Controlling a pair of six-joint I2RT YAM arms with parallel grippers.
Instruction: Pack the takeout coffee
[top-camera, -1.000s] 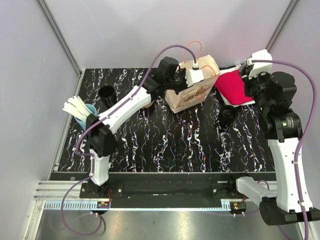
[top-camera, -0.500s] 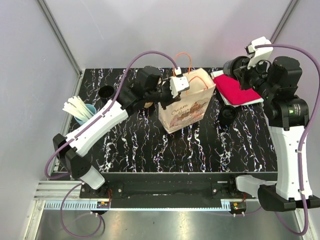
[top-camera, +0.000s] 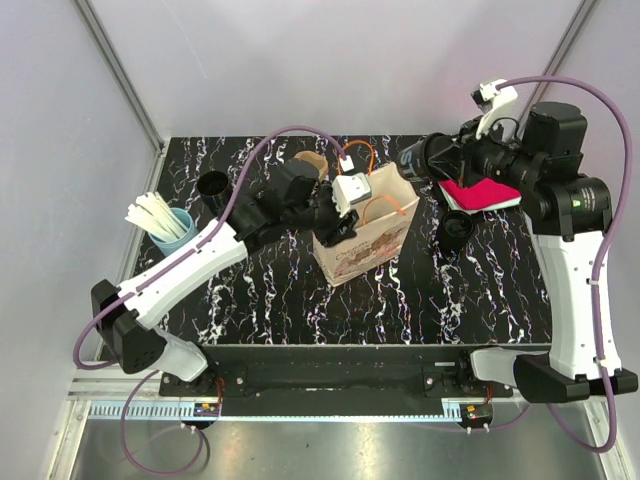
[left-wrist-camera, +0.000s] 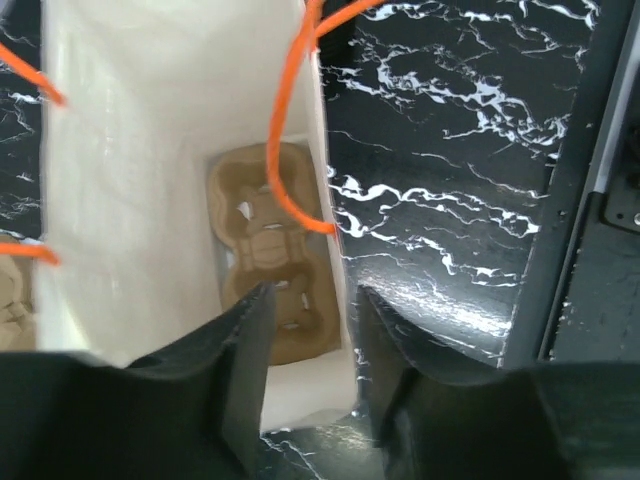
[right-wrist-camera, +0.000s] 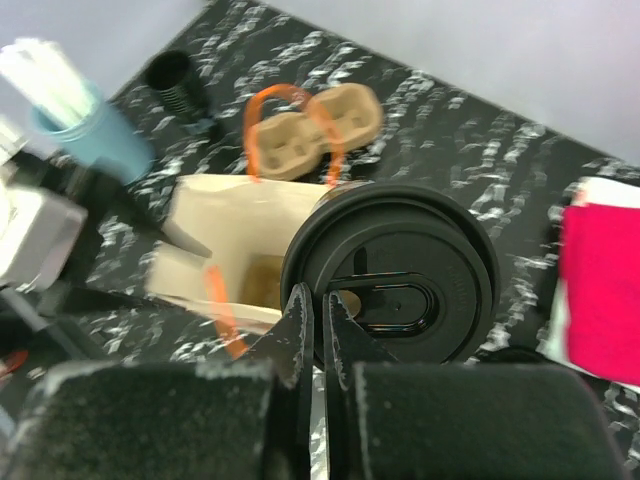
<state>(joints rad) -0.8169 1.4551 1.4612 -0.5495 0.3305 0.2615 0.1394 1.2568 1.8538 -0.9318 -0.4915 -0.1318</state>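
Note:
The paper bag (top-camera: 368, 228) with orange handles stands open at mid-table. In the left wrist view a brown cup carrier (left-wrist-camera: 265, 250) lies on the bag's floor. My left gripper (top-camera: 338, 218) is at the bag's left rim, open, and its jaws (left-wrist-camera: 315, 310) straddle one bag wall (left-wrist-camera: 335, 250). My right gripper (right-wrist-camera: 320, 305) is shut on the rim of the black-lidded coffee cup (right-wrist-camera: 400, 285). It holds the cup (top-camera: 422, 155) in the air just right of the bag mouth (right-wrist-camera: 235, 250).
A second cup carrier (top-camera: 310, 162) lies behind the bag. At the left stand a blue cup with white sticks (top-camera: 165, 222) and a black cup (top-camera: 212, 184). A red napkin (top-camera: 482, 192) and another black cup (top-camera: 457, 228) are at the right.
The left arm has dragged the bag nearer and leftward, then opened its jaws. The right arm has swung left, carrying the coffee cup toward the bag.

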